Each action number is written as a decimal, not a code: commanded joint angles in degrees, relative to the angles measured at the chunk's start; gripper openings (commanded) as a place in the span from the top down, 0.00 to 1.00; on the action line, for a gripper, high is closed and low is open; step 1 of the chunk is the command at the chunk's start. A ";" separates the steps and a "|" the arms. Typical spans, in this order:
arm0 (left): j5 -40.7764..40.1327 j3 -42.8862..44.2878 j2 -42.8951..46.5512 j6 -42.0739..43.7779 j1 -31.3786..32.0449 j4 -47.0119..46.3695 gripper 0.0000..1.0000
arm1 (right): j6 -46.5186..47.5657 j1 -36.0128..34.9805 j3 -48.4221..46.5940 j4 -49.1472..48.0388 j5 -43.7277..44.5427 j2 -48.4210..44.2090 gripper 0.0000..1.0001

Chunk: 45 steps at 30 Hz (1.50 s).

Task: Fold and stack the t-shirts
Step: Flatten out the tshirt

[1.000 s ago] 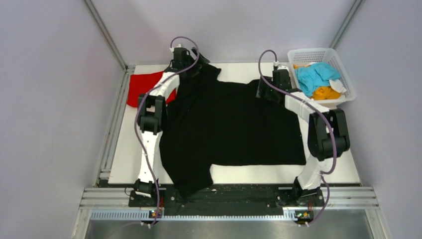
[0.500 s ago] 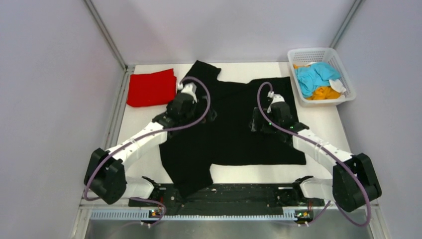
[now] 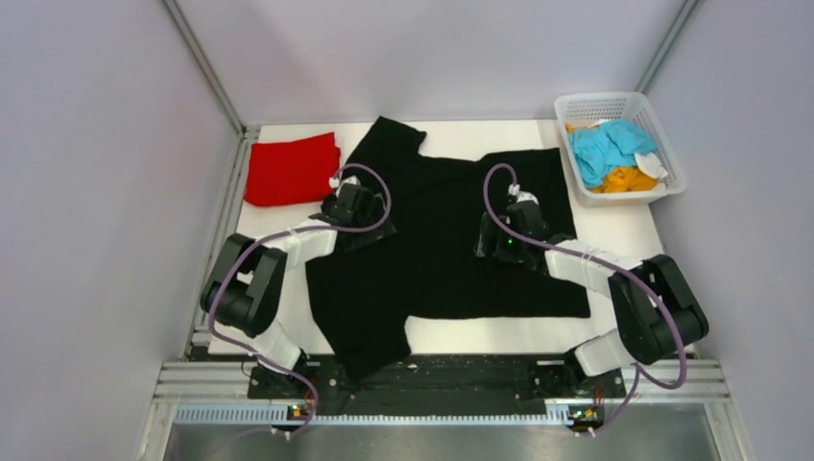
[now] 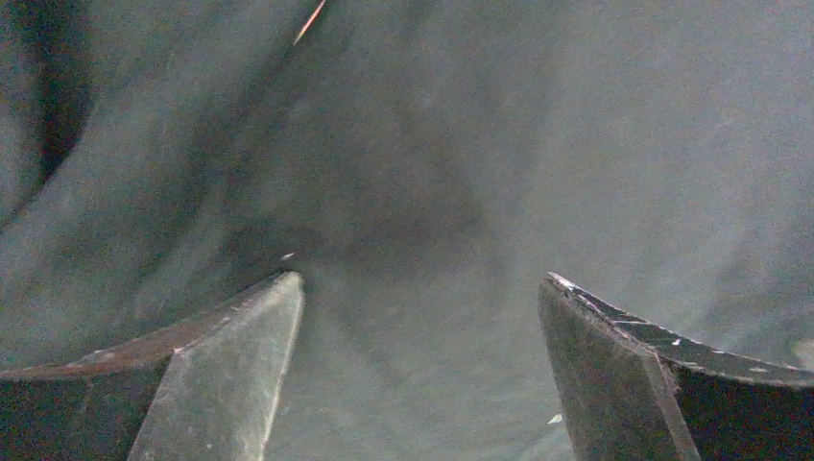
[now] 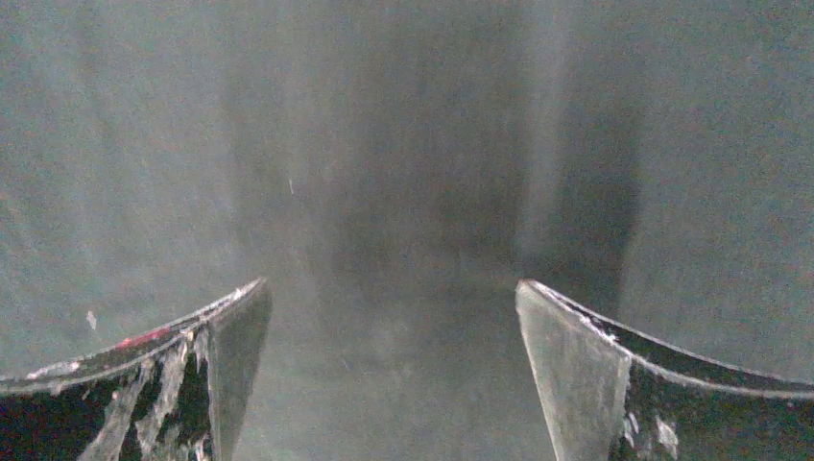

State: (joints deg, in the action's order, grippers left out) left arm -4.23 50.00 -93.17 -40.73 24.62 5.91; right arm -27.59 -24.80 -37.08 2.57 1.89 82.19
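Observation:
The large black t-shirt [image 3: 442,250] lies spread over the middle of the white table, one sleeve at the back and one hanging over the near edge. My left gripper [image 3: 360,213] is low over its left part, jaws open and empty; the left wrist view shows only black cloth [image 4: 432,173] between the fingers. My right gripper [image 3: 502,233] is low over its right part, also open and empty, with black cloth [image 5: 384,154] filling its wrist view. A folded red t-shirt [image 3: 290,169] lies at the back left. Light blue [image 3: 607,147] and orange [image 3: 626,179] shirts sit in the basket.
A white mesh basket [image 3: 672,154] stands at the back right corner of the table. Bare white table [image 3: 624,230] shows to the right of the black shirt and along the near edge. Grey walls close in on both sides.
Both arms have pulled back from the shirt's far edge toward the middle and lowered onto the cloth. The black shirt's back edge now lies flat on the table.

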 commanded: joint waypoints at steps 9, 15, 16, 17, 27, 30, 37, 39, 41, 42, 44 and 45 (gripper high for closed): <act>13.72 15.45 -18.13 0.89 -6.52 -2.22 0.03 | -2.13 10.21 -2.28 1.52 4.22 8.51 0.01; 15.95 19.80 -15.14 4.45 -5.87 2.64 0.05 | 0.24 10.40 -6.07 4.40 1.89 5.51 0.01; 16.15 18.80 -13.10 5.14 -5.24 3.03 0.05 | 0.71 10.42 -5.99 4.69 1.22 3.81 0.01; 15.43 17.68 -10.88 5.85 -4.26 4.00 0.05 | 1.05 10.41 -5.72 5.02 0.71 1.07 0.01; -5.43 3.79 16.06 1.49 13.50 27.03 0.06 | -2.79 10.38 3.56 5.92 1.99 -21.37 0.01; -8.21 0.52 22.62 -0.66 20.49 35.89 0.06 | -3.59 10.39 6.60 4.79 4.87 -24.34 0.01; 0.14 -10.44 31.50 -5.68 36.14 39.92 0.07 | -2.64 10.43 5.94 7.67 5.92 -26.07 0.01; 1.57 -13.16 30.82 -7.10 37.90 37.78 0.08 | -2.63 10.43 5.97 8.68 6.83 -26.50 0.01; 1.30 -14.51 29.63 -8.98 38.57 36.84 0.10 | -2.72 10.45 6.09 9.68 7.73 -27.23 0.01; 1.09 -15.33 29.09 -9.69 38.66 36.07 0.11 | -2.68 10.39 6.29 9.88 8.02 -27.63 0.01; 0.66 -16.80 27.76 -11.01 38.66 33.83 0.14 | -2.77 10.38 6.85 9.91 8.68 -28.58 0.01; 1.02 -17.59 27.05 -11.49 38.66 32.25 0.17 | -2.81 10.38 7.03 9.94 9.14 -29.03 0.01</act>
State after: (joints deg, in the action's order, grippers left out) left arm -3.79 34.46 -64.42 -48.05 62.98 43.33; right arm -30.11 -14.83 -29.95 12.19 8.23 55.94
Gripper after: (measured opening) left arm 0.875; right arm 0.988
